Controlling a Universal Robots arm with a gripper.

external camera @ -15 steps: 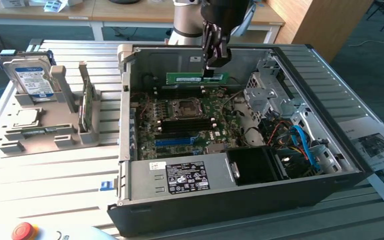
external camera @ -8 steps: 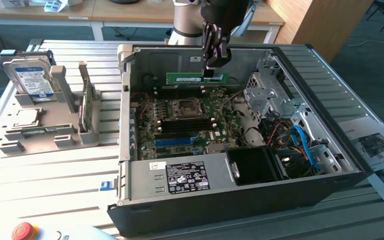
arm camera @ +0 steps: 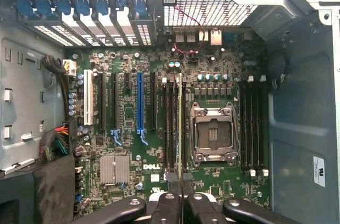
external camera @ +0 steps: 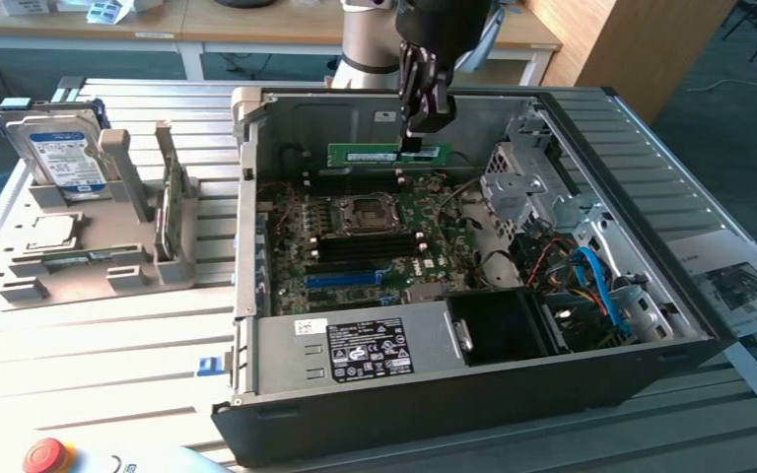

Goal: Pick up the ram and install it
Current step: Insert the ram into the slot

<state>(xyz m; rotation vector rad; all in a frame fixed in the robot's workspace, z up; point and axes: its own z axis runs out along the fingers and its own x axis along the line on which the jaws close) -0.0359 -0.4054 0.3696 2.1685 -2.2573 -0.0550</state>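
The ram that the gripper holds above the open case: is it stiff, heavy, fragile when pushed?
The ram is probably stiff: gripped off-centre by the gripper, it hangs level without sagging. It seems light, being a thin board. Seen edge-on over the motherboard, it looks narrow, so sideways pushing could damage it.

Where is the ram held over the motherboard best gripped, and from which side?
Pinch the ram by its flat faces at the upper long edge, from above: it stands thin on edge, leaving the lower edge free for the slots. The gripper holds it so.
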